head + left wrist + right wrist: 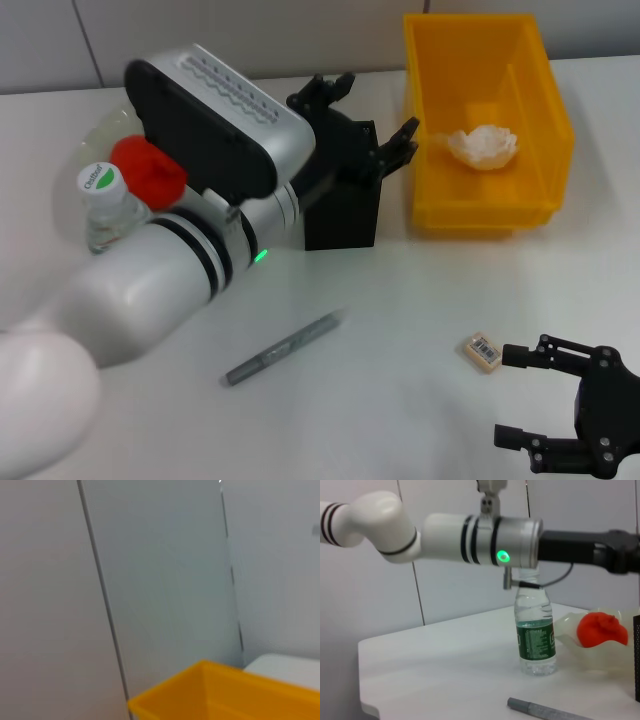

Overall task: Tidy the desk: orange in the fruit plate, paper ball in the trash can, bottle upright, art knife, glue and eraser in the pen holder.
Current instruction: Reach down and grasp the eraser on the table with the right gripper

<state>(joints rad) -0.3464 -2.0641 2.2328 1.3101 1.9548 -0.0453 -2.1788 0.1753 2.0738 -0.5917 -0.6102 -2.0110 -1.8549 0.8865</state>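
- Left gripper [372, 118], fingers spread and empty, hovers above the black pen holder [343, 222], mid-table beside the yellow trash can [487, 205].
- Right gripper [518, 395], fingers apart, sits at the near right corner beside the barcode-stickered eraser [483, 352].
- Paper ball [483, 146] lies in the trash can.
- Upright bottle [107, 205], green-marked cap, and orange [147, 170] in the fruit plate [100, 133] stand toward the left edge.
- Grey art knife [284, 348] lies near the front edge.

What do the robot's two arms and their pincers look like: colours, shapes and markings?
The left arm is a thick glossy white tube with black rings and a small green light; near its wrist sits a grey, black-faced box. A thin dark cable hangs under it. The left pincer and the right pincer are matte black, with jointed, angular fingers.
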